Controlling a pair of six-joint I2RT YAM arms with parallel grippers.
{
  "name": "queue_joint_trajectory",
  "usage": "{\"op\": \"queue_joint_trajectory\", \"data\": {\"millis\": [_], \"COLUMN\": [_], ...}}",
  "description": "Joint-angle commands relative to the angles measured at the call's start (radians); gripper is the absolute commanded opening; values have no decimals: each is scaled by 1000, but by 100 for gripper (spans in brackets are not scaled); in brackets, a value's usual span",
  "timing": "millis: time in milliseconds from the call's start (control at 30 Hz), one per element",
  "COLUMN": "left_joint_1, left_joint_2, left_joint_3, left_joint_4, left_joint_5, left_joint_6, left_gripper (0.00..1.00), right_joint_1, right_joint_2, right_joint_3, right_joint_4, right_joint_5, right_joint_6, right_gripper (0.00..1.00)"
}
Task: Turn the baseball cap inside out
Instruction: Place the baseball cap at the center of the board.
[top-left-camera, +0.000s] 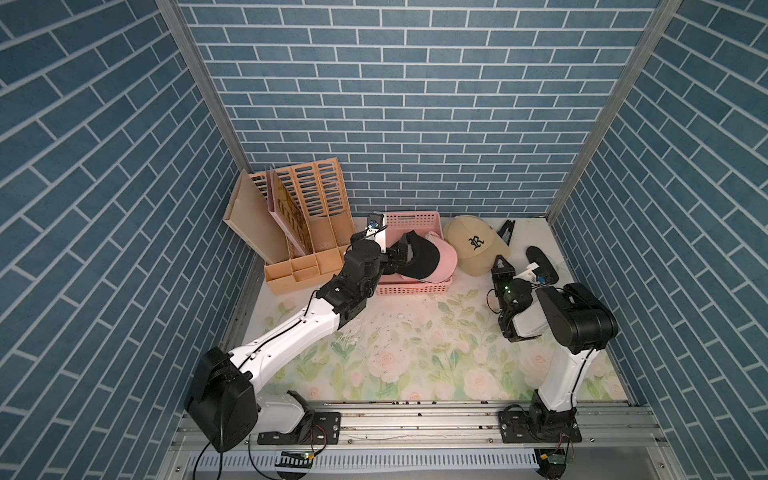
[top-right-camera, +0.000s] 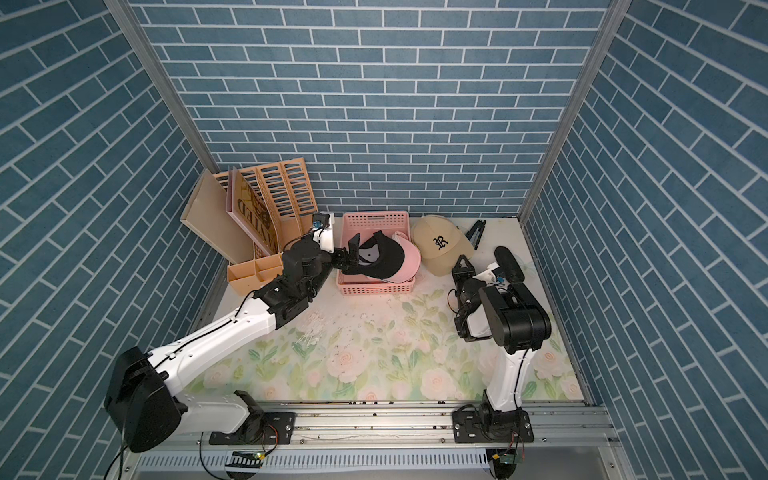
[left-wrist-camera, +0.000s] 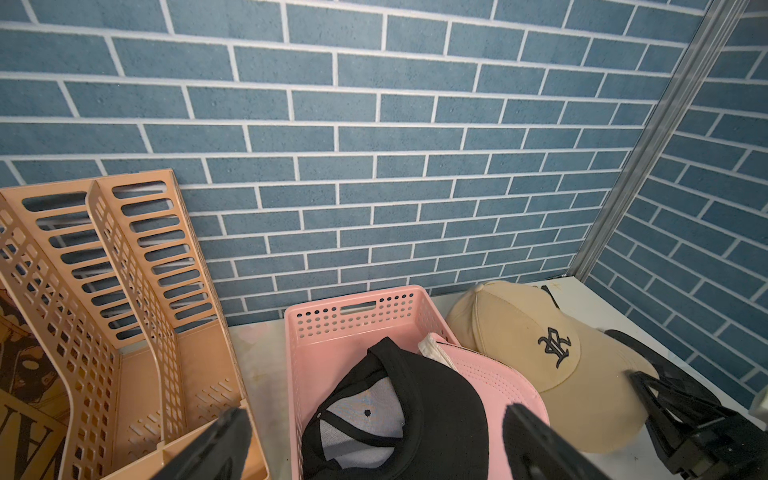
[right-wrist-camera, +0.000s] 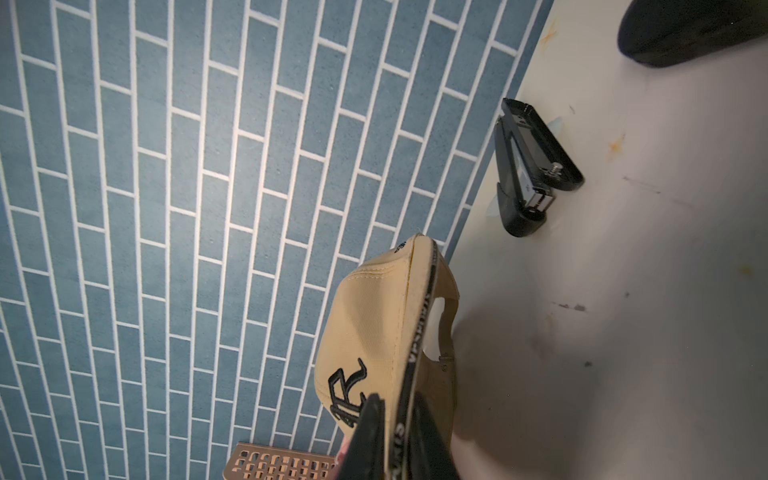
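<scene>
Remote view of the cell, as I see it from the console. The beige baseball cap (top-left-camera: 473, 245), monogram up, lies on the floral worktop (top-left-camera: 415, 340) near the back wall, just beside the pink basket (top-left-camera: 411, 216); its crown is still right side out.

Right tool (top-left-camera: 498, 262): at the cap's near edge. In the right wrist view its jaws are drawn close together on the cap's rim, whose black inner band runs between the two fingers (right-wrist-camera: 370, 432). I cannot tell how firm the pinch is.

Left tool (top-left-camera: 401, 257): reaches over the basket's side with its jaws spread wide and nothing held. In the left wrist view its fingers (left-wrist-camera: 224, 436) flank a black cap (left-wrist-camera: 440, 399), which lies in the basket on top of a pink cap (left-wrist-camera: 490, 374).

An orange file rack (top-left-camera: 316, 195) stands in the back corner beyond the left arm. A black stapler (right-wrist-camera: 532, 166) lies beyond the beige cap, close to the back wall.
</scene>
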Motion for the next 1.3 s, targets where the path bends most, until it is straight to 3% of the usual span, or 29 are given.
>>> {"op": "queue_joint_trajectory", "data": {"millis": [0, 200, 433, 633, 733, 1033, 1267], "left_joint_1": [7, 7, 6, 7, 7, 13, 44], "left_joint_2": [-18, 1, -3, 1, 22, 96, 79], "left_joint_3": [-8, 12, 14, 22, 48, 169, 138], "left_joint_4": [14, -14, -15, -30, -64, -171, -114], "left_joint_5": [6, 13, 9, 2, -26, -114, -103], "left_joint_6": [0, 0, 6, 9, 16, 54, 71], "left_gripper": [99, 99, 99, 99, 100, 99, 100], "right_joint_1": [6, 13, 38, 32, 31, 21, 54], "right_joint_2": [18, -4, -151, -262, -284, -317, -462], "right_joint_3": [-26, -25, 14, 132, 182, 171, 203], "right_joint_4": [63, -67, -523, -1021, -1202, -1322, -1446], "right_joint_5": [14, -47, -57, -105, -124, -223, -159], "right_joint_6": [29, 3, -127, -301, -368, -450, -554], "right_gripper": [21, 45, 58, 67, 70, 70, 71]}}
